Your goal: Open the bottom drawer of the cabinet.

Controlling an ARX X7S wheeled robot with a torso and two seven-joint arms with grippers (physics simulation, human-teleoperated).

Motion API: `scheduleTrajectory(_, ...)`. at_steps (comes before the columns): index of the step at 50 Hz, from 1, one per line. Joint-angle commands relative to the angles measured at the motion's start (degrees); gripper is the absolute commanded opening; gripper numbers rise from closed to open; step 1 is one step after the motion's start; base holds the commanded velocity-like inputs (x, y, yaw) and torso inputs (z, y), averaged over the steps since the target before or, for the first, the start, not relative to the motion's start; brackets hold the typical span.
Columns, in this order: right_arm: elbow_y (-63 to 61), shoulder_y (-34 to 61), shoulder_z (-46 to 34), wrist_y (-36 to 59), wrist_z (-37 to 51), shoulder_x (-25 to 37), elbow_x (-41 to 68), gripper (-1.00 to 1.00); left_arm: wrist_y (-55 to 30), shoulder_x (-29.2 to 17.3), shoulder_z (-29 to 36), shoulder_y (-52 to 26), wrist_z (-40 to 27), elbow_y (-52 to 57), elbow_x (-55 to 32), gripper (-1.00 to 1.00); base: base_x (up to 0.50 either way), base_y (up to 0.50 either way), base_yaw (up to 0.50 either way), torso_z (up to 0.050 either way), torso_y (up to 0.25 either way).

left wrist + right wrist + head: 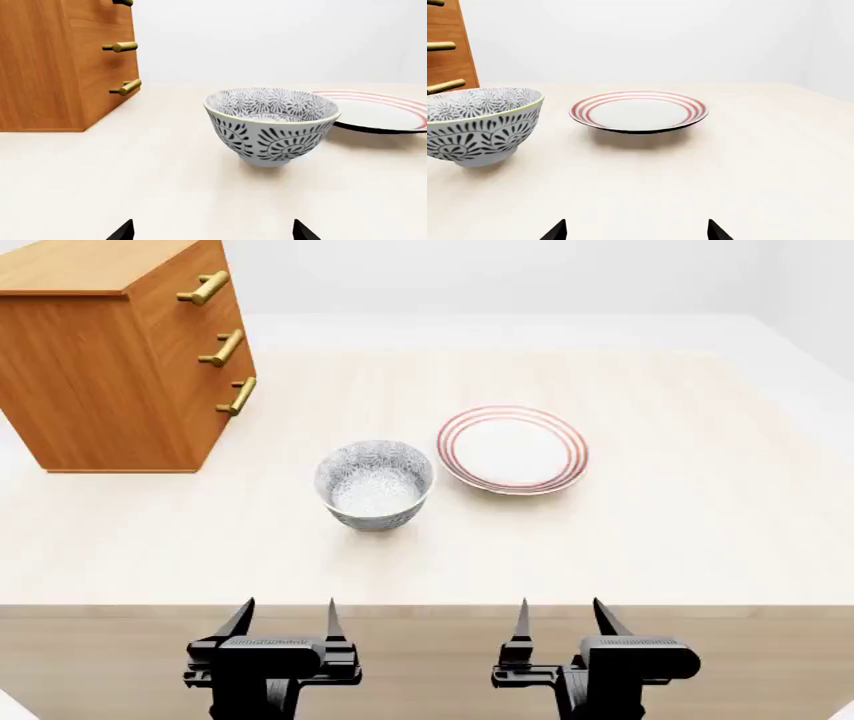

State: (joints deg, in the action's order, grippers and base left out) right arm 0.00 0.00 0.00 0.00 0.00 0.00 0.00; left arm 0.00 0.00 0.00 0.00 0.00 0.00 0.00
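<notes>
Both grippers, left gripper (284,618) and right gripper (561,618), spread, empty; bottom drawer (238,390) flush in cabinet (100,390).

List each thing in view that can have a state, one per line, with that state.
bottom drawer: shut, front flush with the two above.
middle drawer: shut.
top drawer: shut.
cabinet: upright on the table, untouched.
bowl: upright, empty.
plate: flat on the table, empty, apart from the bowl.
left gripper: open, holding nothing, at the table's near edge.
right gripper: open, holding nothing, at the table's near edge.
</notes>
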Motion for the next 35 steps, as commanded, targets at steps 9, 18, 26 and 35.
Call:
scheduleTrajectory(9,-0.90,0.34,-1.98,2.25,3.24,2.19,3.61,1.00,-0.09,-2.32,2.70,-0.49,-2.66,-0.70,-2.56,1.00,0.00,0.00,0.00,0.000,0.000)
scheduleTrajectory(18,-0.67,0.24,-3.20,1.78,4.30,3.27,4.50,1.00,0.73,-3.26,3.83,-0.75,-4.20,-1.39,-2.98,1.00,0.00,0.40,0.00,0.000,0.000)
scheduleTrajectory(26,0.06,0.55,-4.12,2.24,4.51,3.97,5.56,1.00,0.92,-3.93,4.59,-0.90,-4.95,-1.62,-3.63,1.00,0.00,0.37,0.00,0.000,0.000)
scheduleTrajectory(35,0.14,0.43,-5.28,1.80,5.82,4.62,4.91,1.00,1.30,-4.55,5.30,-1.25,-5.83,-2.28,-3.97,1.00,0.00,0.00,0.00,0.000,0.000)
